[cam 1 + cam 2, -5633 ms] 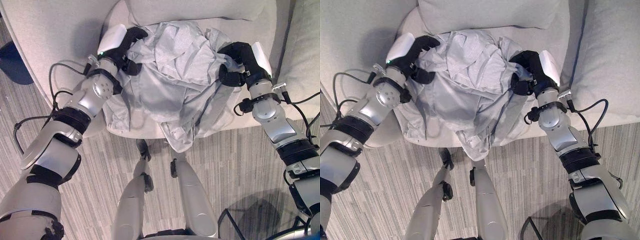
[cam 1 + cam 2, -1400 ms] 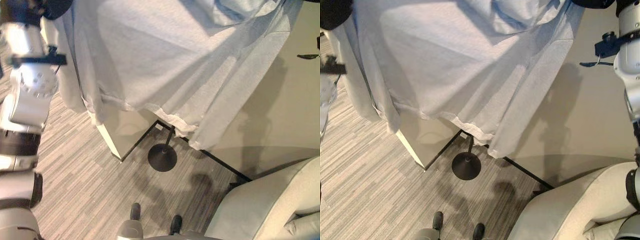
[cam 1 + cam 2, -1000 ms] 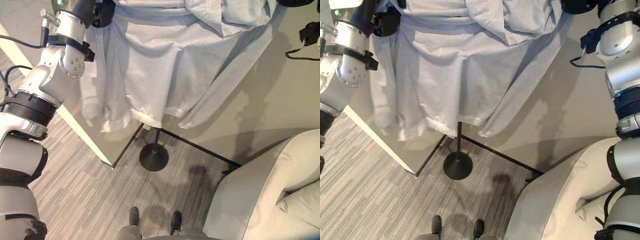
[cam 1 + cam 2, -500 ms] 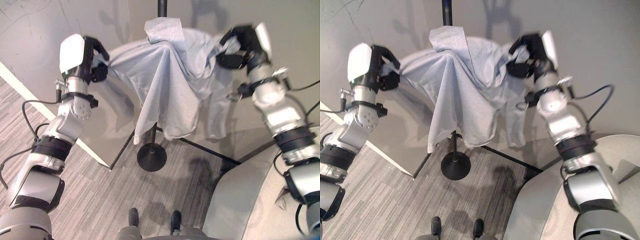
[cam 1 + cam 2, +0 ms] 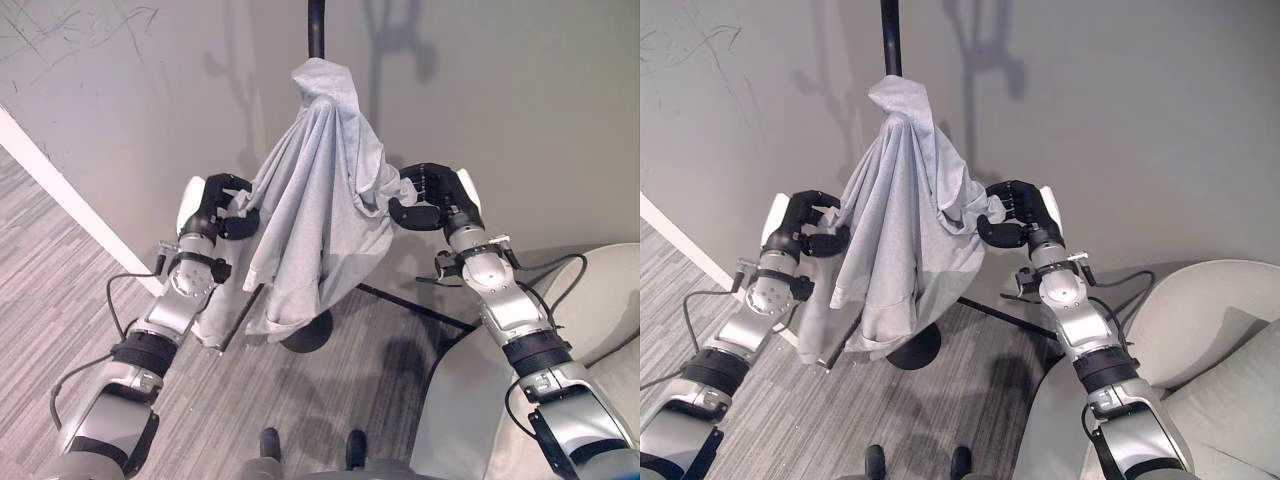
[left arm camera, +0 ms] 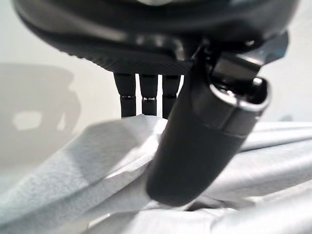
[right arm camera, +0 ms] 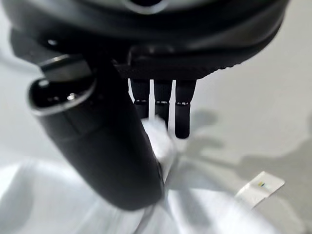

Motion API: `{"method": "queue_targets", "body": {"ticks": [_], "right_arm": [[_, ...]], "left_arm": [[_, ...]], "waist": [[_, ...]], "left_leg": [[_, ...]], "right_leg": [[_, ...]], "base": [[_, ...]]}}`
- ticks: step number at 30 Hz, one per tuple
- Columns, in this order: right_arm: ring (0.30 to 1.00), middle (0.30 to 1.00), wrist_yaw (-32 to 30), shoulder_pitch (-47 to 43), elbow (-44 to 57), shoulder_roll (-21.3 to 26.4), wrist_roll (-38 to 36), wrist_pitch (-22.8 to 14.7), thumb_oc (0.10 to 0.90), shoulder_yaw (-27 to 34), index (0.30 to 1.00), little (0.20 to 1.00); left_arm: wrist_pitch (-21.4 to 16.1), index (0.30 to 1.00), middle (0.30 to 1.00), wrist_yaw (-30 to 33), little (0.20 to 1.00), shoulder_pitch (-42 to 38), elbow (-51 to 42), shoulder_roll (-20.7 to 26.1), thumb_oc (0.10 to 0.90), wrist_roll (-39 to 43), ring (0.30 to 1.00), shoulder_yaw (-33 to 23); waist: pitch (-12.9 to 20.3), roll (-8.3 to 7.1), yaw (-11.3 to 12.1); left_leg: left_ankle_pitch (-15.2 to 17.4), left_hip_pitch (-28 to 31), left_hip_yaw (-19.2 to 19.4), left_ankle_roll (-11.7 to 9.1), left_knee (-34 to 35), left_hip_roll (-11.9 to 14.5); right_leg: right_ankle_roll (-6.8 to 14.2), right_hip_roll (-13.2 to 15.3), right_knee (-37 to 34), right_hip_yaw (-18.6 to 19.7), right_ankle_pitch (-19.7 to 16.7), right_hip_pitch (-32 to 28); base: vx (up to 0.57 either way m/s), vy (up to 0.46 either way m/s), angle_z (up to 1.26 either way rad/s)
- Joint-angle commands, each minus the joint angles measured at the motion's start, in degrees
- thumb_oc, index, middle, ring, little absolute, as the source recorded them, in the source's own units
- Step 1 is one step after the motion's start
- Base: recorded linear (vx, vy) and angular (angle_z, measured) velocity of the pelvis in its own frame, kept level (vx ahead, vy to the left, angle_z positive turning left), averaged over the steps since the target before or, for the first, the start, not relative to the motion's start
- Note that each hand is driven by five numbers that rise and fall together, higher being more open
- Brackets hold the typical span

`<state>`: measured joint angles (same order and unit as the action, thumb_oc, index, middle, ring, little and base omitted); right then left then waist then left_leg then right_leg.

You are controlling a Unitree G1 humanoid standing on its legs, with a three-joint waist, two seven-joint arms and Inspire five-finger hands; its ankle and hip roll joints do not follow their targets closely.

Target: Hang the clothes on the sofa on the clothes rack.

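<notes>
A: Near side first?
B: Sofa [image 5: 1200, 330] edge at the robot's right. Rack base [image 5: 912, 348] on the floor [image 5: 60, 260], partly under the hem.
A: Hands?
B: Left hand [image 5: 213, 207] pinching the grey garment [image 5: 320, 190] on its left edge, thumb against fingers [image 6: 141, 95]. Right hand [image 5: 1018, 213] clamped on a fold at the right edge.
A: Garment?
B: Draped over the clothes rack pole [image 5: 316, 28], top bunched at the pole, by the wall [image 5: 1140, 100].
</notes>
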<state>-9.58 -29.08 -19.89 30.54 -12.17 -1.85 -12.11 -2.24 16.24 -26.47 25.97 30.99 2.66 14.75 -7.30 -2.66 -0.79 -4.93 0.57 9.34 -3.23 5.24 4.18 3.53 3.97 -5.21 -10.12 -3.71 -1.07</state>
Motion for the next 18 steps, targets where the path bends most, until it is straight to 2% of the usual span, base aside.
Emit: {"method": "queue_targets", "body": {"ticks": [1, 9, 12, 15, 18], "right_arm": [[0.900, 0.900, -3.1, -2.8, 4.3, 3.4, -1.7, -6.7, 0.800, 6.1, 0.900, 0.900], [0.900, 0.900, -2.7, 4.2, 8.9, 4.6, -1.5, -7.4, 0.800, 12.5, 0.900, 0.900], [0.900, 0.900, -0.4, 11.8, 11.5, 5.0, 1.9, -6.3, 0.800, 15.7, 0.900, 0.900], [0.900, 0.900, 2.3, 20.2, 8.2, 2.7, 6.0, -5.0, 0.800, 15.7, 0.900, 0.900], [0.900, 0.900, 3.7, 24.2, 5.7, 0.8, 8.8, -3.8, 0.800, 15.3, 0.900, 0.900]], "left_arm": [[-4.8, 0.900, 0.900, 1.6, 0.900, -5.0, 0.5, 3.0, 0.800, 1.0, 0.900, -4.9], [-5.4, 0.900, 0.900, 1.4, 0.900, 1.6, -3.5, 3.3, 0.800, 0.2, 0.900, -10.2], [-6.0, 0.900, 0.900, -0.2, 0.900, 9.4, -8.8, 2.9, 0.800, 0.4, 0.900, -15.2], [-6.6, 0.900, 0.900, -3.6, 0.900, 17.2, -8.8, -0.3, 0.800, 3.5, 0.900, -17.7], [-6.2, 0.900, 0.900, -6.8, 0.900, 22.1, -8.6, -2.9, 0.800, 5.9, 0.900, -18.2]], "waist": [[5.1, -1.19, 0.8], [5.2, -1.09, 0.6], [5.0, -1.14, 0.8], [4.4, -1.13, 0.9], [4.1, -0.93, 0.9]], "left_leg": [[9.4, 5.4, 1.4, -1.3, -0.2, 0.8], [9.9, 6.1, 1.5, -1.1, -0.2, 0.6], [10.0, 6.2, 1.4, -1.0, -0.2, 0.5], [10.0, 6.1, 1.3, -0.8, -0.2, 0.4], [10.0, 6.1, 1.2, -0.7, -0.2, 0.3]], "right_leg": [[6.4, 6.3, 0.2, -3.4, 0.8, -3.3], [6.4, 6.6, 0.2, -3.5, 1.0, -3.9], [6.4, 6.7, 0.2, -4.0, 0.9, -4.2], [6.3, 7.0, 0.2, -4.3, 0.8, -4.2], [6.3, 7.0, 0.2, -4.4, 0.9, -4.3]], "base": [[0.02, 0.006, -0.03], [0.00, 0.000, 0.00], [0.00, 0.000, 0.00], [0.00, 0.000, 0.00], [0.00, 0.000, 0.00]]}}
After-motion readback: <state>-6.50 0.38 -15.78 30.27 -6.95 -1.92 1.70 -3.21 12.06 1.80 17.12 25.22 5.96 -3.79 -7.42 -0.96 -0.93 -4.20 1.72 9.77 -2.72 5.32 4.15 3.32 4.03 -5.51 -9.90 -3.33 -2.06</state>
